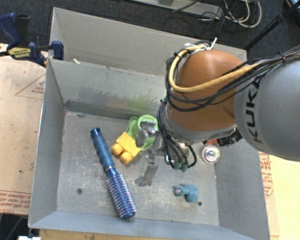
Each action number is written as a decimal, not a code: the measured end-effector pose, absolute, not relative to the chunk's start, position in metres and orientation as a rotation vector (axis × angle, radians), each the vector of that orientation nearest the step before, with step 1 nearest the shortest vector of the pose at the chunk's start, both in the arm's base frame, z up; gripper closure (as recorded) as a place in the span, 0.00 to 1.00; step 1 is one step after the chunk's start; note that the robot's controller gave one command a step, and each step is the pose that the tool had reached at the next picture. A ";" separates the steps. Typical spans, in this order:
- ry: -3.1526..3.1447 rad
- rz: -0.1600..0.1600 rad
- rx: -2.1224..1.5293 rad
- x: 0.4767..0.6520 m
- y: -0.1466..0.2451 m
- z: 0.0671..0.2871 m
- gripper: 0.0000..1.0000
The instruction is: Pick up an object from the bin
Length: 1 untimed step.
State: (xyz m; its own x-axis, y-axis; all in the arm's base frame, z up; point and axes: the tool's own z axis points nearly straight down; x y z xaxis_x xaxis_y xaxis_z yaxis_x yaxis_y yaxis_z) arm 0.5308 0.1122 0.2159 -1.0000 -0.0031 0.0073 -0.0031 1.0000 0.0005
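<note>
Gripper (pixel 147 170) is low in the bin (pixel 68 194), around the middle of the floor, with its tip down at or just above bare metal. Nothing visible in its grasp. Jaw state: can't tell, the wrist and cables hide too much of it.

Nearest thing is a yellow block (pixel 124 147), chunky, with two round studs, lying just left of the gripper. Close beside it, but contact isn't clear from this angle. A green cup (pixel 136 124) sits right behind the block towards the back wall, up against the gripper's upper part and partly hidden by it.

Further left: blue hairbrush (pixel 111 172), lying diagonally, handle end up-left near the block, bristle head down-right towards the front wall. Its middle runs just beside the block's lower-left edge.

Right of the gripper, apart from it: small teal object (pixel 187 192) on the floor, shape unclear. Behind that, a small round silver thing (pixel 210 154), near the right wall, just under the wrist.

Above it all: orange cover (pixel 207 86) on the wrist with yellow and black cables (pixel 173 72) looped round it, grey arm (pixel 297 102) coming in from the right.
</note>
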 end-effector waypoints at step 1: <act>-3.118 0.001 -0.319 0.498 0.122 0.066 0.00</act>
